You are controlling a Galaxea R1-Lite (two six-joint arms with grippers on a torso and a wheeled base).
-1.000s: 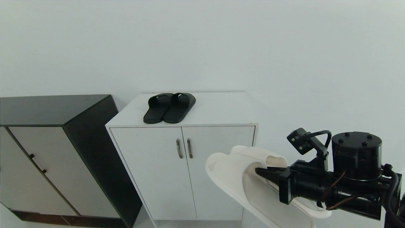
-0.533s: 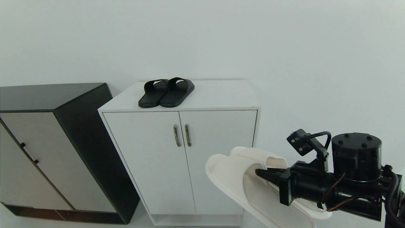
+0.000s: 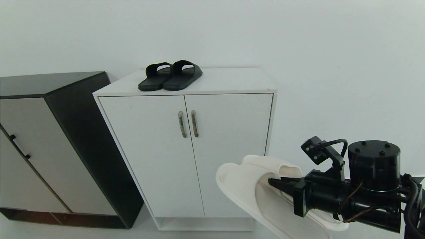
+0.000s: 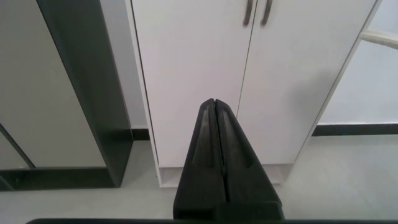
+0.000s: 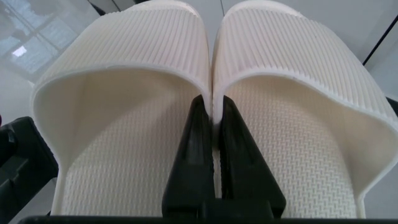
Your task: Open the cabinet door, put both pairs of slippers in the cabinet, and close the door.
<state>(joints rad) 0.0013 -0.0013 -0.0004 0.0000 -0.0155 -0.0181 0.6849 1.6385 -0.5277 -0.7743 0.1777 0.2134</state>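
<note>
Two black slippers (image 3: pixel 170 76), two white slippers (image 3: pixel 244 181), one white cabinet (image 3: pixel 149 156), one black cabinet (image 3: pixel 83 132) and two door handles (image 3: pixel 181 124) are counted.

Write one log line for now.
right hand: shut on white slippers | left hand: shut, empty | cabinet doors: closed | black slippers: on top

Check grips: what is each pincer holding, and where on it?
The right pincer clamps the white slippers by their straps' adjoining inner edges; the left pincer is shut, empty.
</note>
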